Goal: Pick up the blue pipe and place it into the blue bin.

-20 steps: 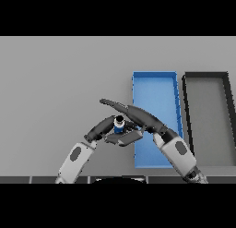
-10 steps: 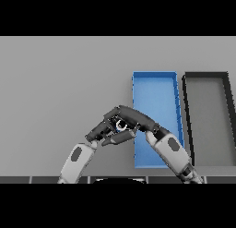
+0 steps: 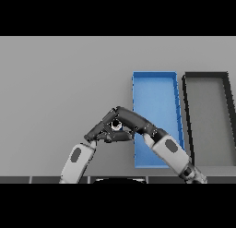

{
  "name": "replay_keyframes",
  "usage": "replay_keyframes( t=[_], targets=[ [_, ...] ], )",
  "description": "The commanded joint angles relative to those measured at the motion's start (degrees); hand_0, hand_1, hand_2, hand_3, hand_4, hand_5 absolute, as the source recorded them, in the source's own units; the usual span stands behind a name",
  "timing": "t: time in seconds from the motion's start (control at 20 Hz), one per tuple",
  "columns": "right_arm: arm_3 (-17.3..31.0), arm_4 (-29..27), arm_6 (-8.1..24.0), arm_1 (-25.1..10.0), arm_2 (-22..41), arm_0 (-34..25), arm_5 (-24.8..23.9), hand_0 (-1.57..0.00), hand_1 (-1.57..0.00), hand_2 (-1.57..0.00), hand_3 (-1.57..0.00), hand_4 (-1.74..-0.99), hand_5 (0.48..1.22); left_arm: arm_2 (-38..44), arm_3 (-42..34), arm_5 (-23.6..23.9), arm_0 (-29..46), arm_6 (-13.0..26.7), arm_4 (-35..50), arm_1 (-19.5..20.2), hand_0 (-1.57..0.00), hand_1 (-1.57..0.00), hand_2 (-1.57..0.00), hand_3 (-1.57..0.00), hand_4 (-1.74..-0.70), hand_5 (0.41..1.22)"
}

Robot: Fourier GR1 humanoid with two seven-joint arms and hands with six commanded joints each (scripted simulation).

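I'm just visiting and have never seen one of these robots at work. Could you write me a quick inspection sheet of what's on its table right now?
Surface: grey table, flat and plain.
Job's things: blue pipe, almost wholly hidden between the two hands, only a small pale bit showing; blue bin, open, just right of the hands, with nothing seen inside.
Clutter: dark bin to the right of the blue one.
Hands: left hand and right hand meet over the pipe left of the blue bin, both curled round it.
Cables: nothing seen.
Surroundings: a strip of dark tiled floor seen beyond the table's near edge.
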Motion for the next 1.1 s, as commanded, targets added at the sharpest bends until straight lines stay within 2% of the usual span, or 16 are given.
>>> replay_keyframes(
  t=[0.0,0.05,0.1,0.2,0.3,0.4,0.55,0.6,0.7,0.85,1.0,1.05],
  targets=[
    [-0.2,1.0,-0.3,-0.1,0.3,0.7,-0.4,-1.55,-1.55,-1.55,-1.53,-1.728,1.182,0.1,-0.2,0.1,0.4,-1.1,-1.0,0.5,-1.57,-1.57,-1.57,-1.42,-1.73,1.221],
    [-0.7,1.4,-1.1,-0.5,0.1,1.0,-0.3,-1.55,-1.55,-1.55,-1.54,-1.731,1.190,-0.3,-0.8,1.4,0.8,-2.0,-2.9,0.3,-1.57,-1.57,-1.57,-1.45,-1.72,1.221],
    [-0.6,2.1,-0.6,-0.4,0.1,0.4,-0.6,-1.56,-1.56,-1.56,-1.54,-1.733,1.196,-0.2,-1.2,1.4,0.8,-2.4,-4.2,0.7,-1.46,-1.34,-1.29,-1.17,-1.60,1.221],
    [-0.6,2.4,1.3,0.1,0.1,0.2,-0.7,-1.56,-1.56,-1.56,-1.55,-1.736,1.205,0.4,-0.5,-2.1,-0.1,-2.5,-4.1,1.2,-0.94,-0.86,-0.83,-0.75,-1.37,1.221],
    [-1.3,1.9,3.8,0.6,0.1,0.5,-0.8,-1.56,-1.56,-1.56,-1.56,-1.738,1.211,0.6,-0.5,-4.6,0.4,-2.2,-5.6,0.9,-0.60,-0.55,-0.53,-0.48,-1.21,1.221],
    [-1.5,3.4,5.6,1.5,0.6,1.3,-0.8,-1.57,-1.57,-1.57,-1.56,-1.739,1.214,0.5,-0.3,-5.0,1.1,-2.5,-8.3,0.7,-0.38,-0.35,-0.34,-0.30,-1.08,1.029],
    [-1.2,5.2,6.2,2.1,-0.4,1.4,0.8,-1.57,-1.57,-1.57,-1.57,-1.740,1.218,2.0,-0.8,-5.1,0.6,-1.1,-6.5,0.3,-0.20,-0.18,-0.17,-0.16,-1.00,0.770],
    [-1.7,5.2,6.7,2.5,-0.9,1.8,0.9,-1.57,-1.57,-1.57,-1.57,-1.740,1.218,2.1,-0.3,-4.7,0.6,-1.0,-6.4,-0.1,-0.16,-0.14,-0.14,-0.12,-0.98,0.704],
    [-1.5,5.6,7.8,3.7,-1.2,2.0,1.8,-1.57,-1.57,-1.57,-1.57,-1.740,1.219,2.4,-0.4,-4.8,1.0,1.7,-5.5,-0.8,-0.10,-0.09,-0.09,-0.08,-0.97,0.603],
    [-1.9,5.2,7.9,5.8,-2.3,2.7,2.7,-1.57,-1.57,-1.57,-1.57,-1.741,1.220,2.6,-0.5,-4.1,1.4,-0.1,-6.4,0.2,-0.05,-0.05,-0.04,-0.04,-0.95,0.513],
    [-2.6,0.3,10.9,8.7,-5.2,2.0,3.1,-1.57,-1.57,-1.57,-1.57,-1.741,1.221,2.4,0.3,-3.5,1.0,0.7,-7.2,-0.2,-0.03,-0.02,-0.02,-0.02,-0.92,0.482],
    [-3.0,-1.4,13.2,9.5,-6.6,1.2,2.3,-1.57,-1.57,-1.57,-1.57,-1.741,1.221,2.0,0.2,-3.8,1.4,0.6,-7.3,0.1,-0.02,-0.02,-0.02,-0.02,-0.92,0.474]
  ],
)
